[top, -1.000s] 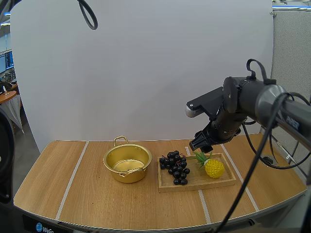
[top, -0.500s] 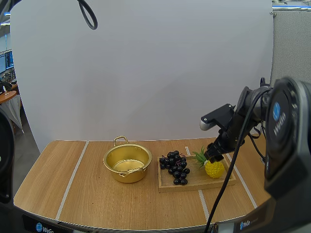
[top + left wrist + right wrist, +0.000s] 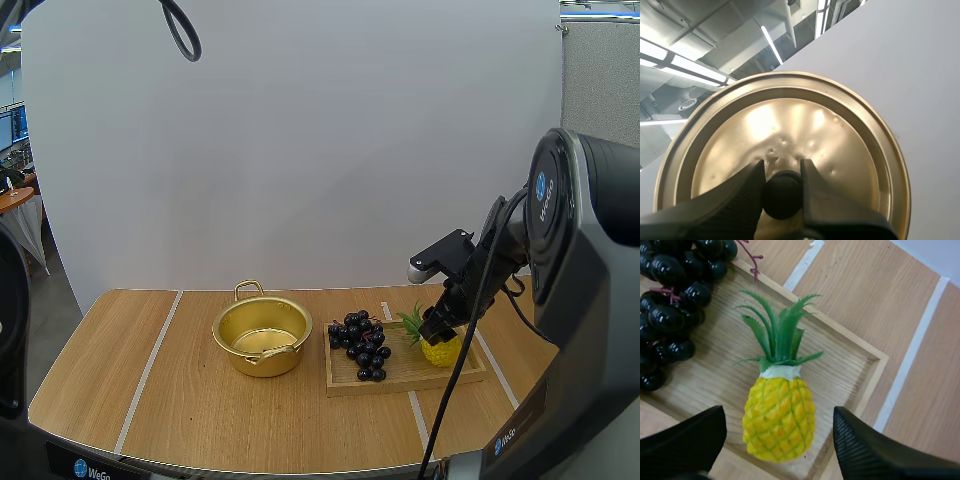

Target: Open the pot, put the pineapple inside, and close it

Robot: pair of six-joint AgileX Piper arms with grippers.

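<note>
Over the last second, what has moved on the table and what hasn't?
The right gripper shifted right and came down from above the tray's back edge onto the pineapple. Its open fingers now flank the fruit without gripping it. Nothing was taken hold of or let go. The pineapple, the grapes, the tray and the open pot stayed where they were. The left gripper grips the lid.

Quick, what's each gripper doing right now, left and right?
Left gripper: shut on the lid.
Right gripper: open, fingers either side of the pineapple, not gripping it.
</note>
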